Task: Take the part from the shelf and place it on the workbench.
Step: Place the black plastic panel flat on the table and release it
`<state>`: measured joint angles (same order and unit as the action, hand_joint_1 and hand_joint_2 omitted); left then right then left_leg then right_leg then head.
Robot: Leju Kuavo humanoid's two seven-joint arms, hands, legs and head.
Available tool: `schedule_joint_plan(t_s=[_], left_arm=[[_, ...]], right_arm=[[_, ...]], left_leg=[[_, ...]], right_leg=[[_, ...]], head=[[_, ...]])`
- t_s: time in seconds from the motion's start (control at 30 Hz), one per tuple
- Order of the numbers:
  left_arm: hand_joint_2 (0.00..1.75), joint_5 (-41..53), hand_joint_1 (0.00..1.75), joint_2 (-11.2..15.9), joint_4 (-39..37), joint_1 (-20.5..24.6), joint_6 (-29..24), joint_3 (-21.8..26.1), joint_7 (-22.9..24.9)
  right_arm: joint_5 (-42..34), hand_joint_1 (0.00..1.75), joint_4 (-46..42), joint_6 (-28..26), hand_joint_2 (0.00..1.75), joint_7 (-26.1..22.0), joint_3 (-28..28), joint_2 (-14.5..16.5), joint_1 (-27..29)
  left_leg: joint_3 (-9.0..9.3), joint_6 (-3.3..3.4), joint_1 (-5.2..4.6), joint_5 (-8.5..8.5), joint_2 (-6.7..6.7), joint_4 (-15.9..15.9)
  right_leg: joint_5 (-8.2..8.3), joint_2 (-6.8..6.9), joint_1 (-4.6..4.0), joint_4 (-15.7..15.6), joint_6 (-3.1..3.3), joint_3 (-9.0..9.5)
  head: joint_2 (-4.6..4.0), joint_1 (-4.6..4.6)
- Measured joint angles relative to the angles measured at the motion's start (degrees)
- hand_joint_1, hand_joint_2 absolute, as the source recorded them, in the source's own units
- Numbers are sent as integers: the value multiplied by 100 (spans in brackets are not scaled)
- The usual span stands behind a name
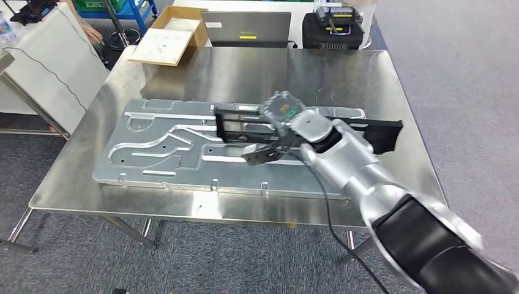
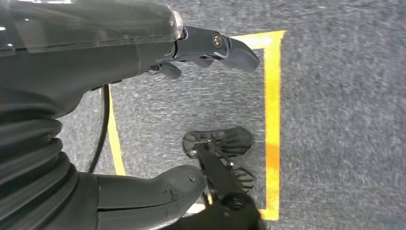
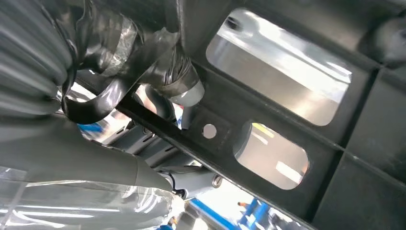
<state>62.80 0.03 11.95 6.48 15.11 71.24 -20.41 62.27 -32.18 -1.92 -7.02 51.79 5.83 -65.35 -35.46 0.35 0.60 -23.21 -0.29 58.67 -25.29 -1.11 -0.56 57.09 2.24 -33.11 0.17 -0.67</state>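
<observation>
On the steel worktop [image 1: 367, 79] we see our right hand [image 1: 287, 131] gripping the long black part [image 1: 235, 125] (a windowed frame), held over the grey machined plate [image 1: 159, 144]. Our left hand [image 2: 143, 52] hangs open above grey carpet [image 2: 335, 96].

bare steel workbench [image 1: 343, 73] behind grey plate [image 1: 159, 147], laptop [image 1: 246, 27] and case [image 1: 333, 30] lining far edge
</observation>
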Motion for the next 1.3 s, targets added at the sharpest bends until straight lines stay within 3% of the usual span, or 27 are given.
schedule_joint_plan(t_s=[0.03,0.17,0.23,0.3,0.33,0.37,0.4,0.5,0.57,0.67,0.73,0.8,0.83,0.87,0.9,0.97,1.03,1.13,1.2,1.3], left_arm=[[175,10,0,0,-1,13,1,-5,-13],[175,25,0,-14,-2,56,11,-41,-73],[175,30,0,-25,-2,76,11,-61,-81],[87,44,0,-26,-2,82,-7,-91,-80],[44,57,0,-30,-2,81,-24,-109,-81],[0,73,0,-35,-2,80,-42,-126,-83],[0,88,0,-42,-2,79,-56,-136,-85],[0,98,0,-56,-2,79,-80,-148,-90],[0,96,0,-59,-2,81,-104,-155,-87],[0,97,0,-62,-2,78,-128,-166,-74],[0,97,0,-62,-2,78,-134,-177,-72],[0,96,0,-61,-2,75,-134,-182,-77],[0,96,0,-60,-2,71,-134,-184,-81],[0,96,0,-60,-2,66,-134,-187,-85],[0,96,0,-60,-2,62,-134,-190,-87],[0,96,0,-55,-2,61,-134,-195,-89],[0,96,0,-54,-2,73,-130,-207,-98],[0,109,0,-58,-2,84,-119,-264,-119],[0,115,0,-62,-2,81,-122,-289,-126],[0,58,0,-65,-2,75,-126,-294,-185]], right_arm=[[16,175,72,-15,175,5,51,101,5],[40,0,263,-49,0,46,186,404,22],[37,0,335,-58,0,66,223,489,48],[27,0,410,-58,0,76,244,550,104],[19,0,442,-58,0,79,249,572,136],[9,0,470,-57,0,85,255,588,159],[-6,0,493,-57,0,92,259,596,165],[-123,0,537,-66,0,129,265,608,105],[-303,0,551,-89,0,153,241,611,50],[-843,0,542,-120,0,75,54,595,23],[-1634,0,472,-120,0,-163,-293,582,22],[-2517,0,329,-83,0,-492,-764,550,56],[-2915,0,214,-41,0,-663,-1031,517,102],[-3236,0,85,10,0,-803,-1281,477,160],[-3487,0,-56,61,0,-910,-1519,435,220],[-3679,0,-280,114,0,-971,-1832,376,296],[-3939,0,-488,112,0,-1096,-2075,331,354],[-5049,0,-1136,172,0,-1453,-2551,205,674],[-6045,0,-1852,371,0,-1493,-2981,78,936],[-7123,0,-3007,635,0,-1392,-3577,-144,1315]], left_leg=[[77,19,-15,14,2,-155],[173,68,25,-20,21,-286],[199,100,48,-7,35,-319],[192,115,51,-7,38,-317],[188,115,54,-7,37,-314],[185,112,58,-9,34,-307],[186,105,63,-13,28,-300],[191,41,69,-38,17,-272],[178,-34,63,-34,21,-280],[158,-131,77,-69,31,-273],[-27,-175,85,-327,32,143],[-399,-207,87,-683,30,957],[-565,-218,89,-772,30,1287],[-643,-225,92,-751,31,1423],[-612,-227,97,-617,32,1329],[-299,-219,108,-185,35,604],[0,-185,94,20,26,-18],[65,-81,74,-37,-4,-154],[66,1,82,-36,-17,-167],[73,100,70,-43,-22,-177]], right_leg=[[-8,-17,-8,1,-15,0],[-119,-20,-21,114,-122,-29],[-428,21,5,630,-187,-261],[-767,44,54,1413,-238,-655],[-816,51,77,1651,-259,-782],[-760,59,100,1702,-277,-818],[-596,68,119,1517,-286,-738],[-49,84,120,395,-255,-222],[36,78,83,28,-211,-73],[69,75,85,-66,-124,-42],[95,86,118,-123,-57,-8],[89,94,113,-127,-25,-1],[77,97,110,-120,-21,5],[60,100,108,-111,-18,17],[39,101,110,-99,-22,36],[-17,91,119,-66,-56,79],[-65,69,102,-19,-115,77],[-88,68,80,7,-198,44],[-225,81,98,167,-258,-12],[-747,82,115,1181,-323,-488]], head=[[0,1],[0,2],[0,2],[0,2],[0,2],[0,2],[0,1],[0,1],[0,1],[0,0],[0,-1],[0,-1],[0,-1],[0,-1],[0,-1],[0,-1],[0,-1],[0,0],[0,1],[0,1]])
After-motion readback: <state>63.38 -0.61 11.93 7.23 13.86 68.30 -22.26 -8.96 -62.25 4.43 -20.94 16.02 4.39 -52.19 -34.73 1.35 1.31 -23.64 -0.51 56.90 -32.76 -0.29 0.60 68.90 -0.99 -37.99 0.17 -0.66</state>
